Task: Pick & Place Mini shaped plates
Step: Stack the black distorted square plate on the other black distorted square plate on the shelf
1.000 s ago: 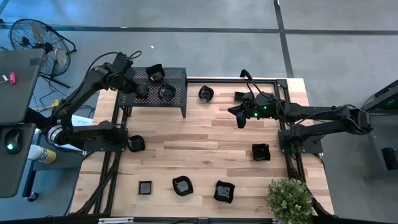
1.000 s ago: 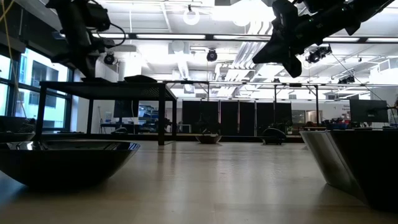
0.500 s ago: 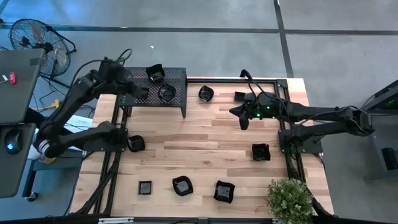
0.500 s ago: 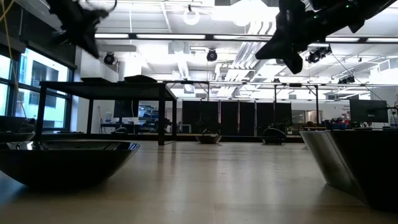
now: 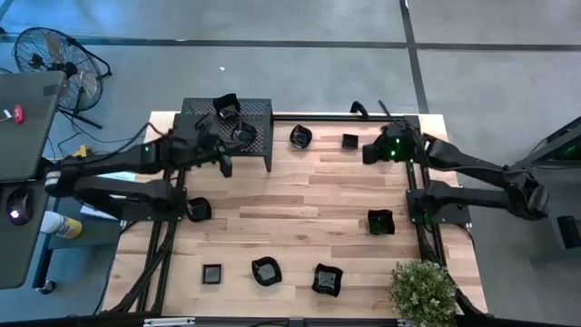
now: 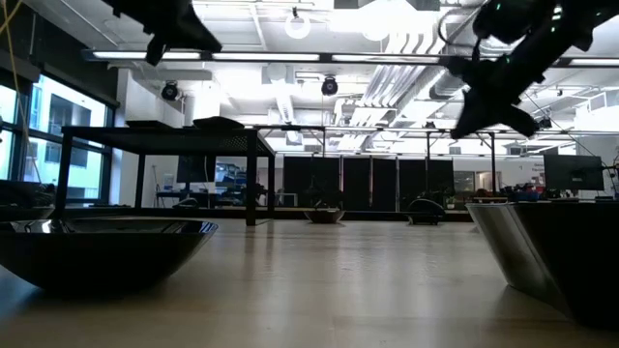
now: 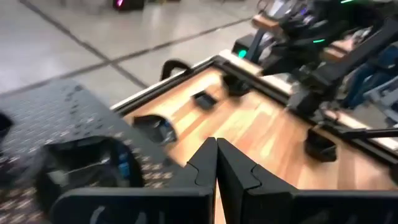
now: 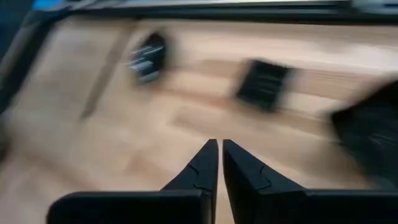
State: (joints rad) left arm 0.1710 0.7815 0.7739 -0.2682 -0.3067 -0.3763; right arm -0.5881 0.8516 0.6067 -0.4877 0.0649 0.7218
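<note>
Several small glossy black plates lie about the wooden table in the high view: one (image 5: 300,136) and a square one (image 5: 350,141) near the far edge, one (image 5: 380,222) at the right, one (image 5: 198,209) at the left, three along the near edge (image 5: 266,271). Three more (image 5: 242,136) (image 5: 225,105) sit on the black perforated rack (image 5: 259,116). My left gripper (image 5: 223,165) (image 7: 216,144) hangs shut over the rack's near edge. My right gripper (image 5: 369,154) (image 8: 219,144) is shut in the air, just right of the square plate.
A potted plant (image 5: 422,289) stands at the table's near right corner. A black frame (image 5: 413,195) runs along the right edge. Bare wood (image 5: 300,195) stretches across the table's middle. Off the table stand a fan (image 5: 50,54) and a desk.
My left gripper has swung from above the rack's left part toward the near edge and a little right, and now hangs at the rack's near edge. My right gripper has drawn back toward the right and far edges. No plate has moved.
</note>
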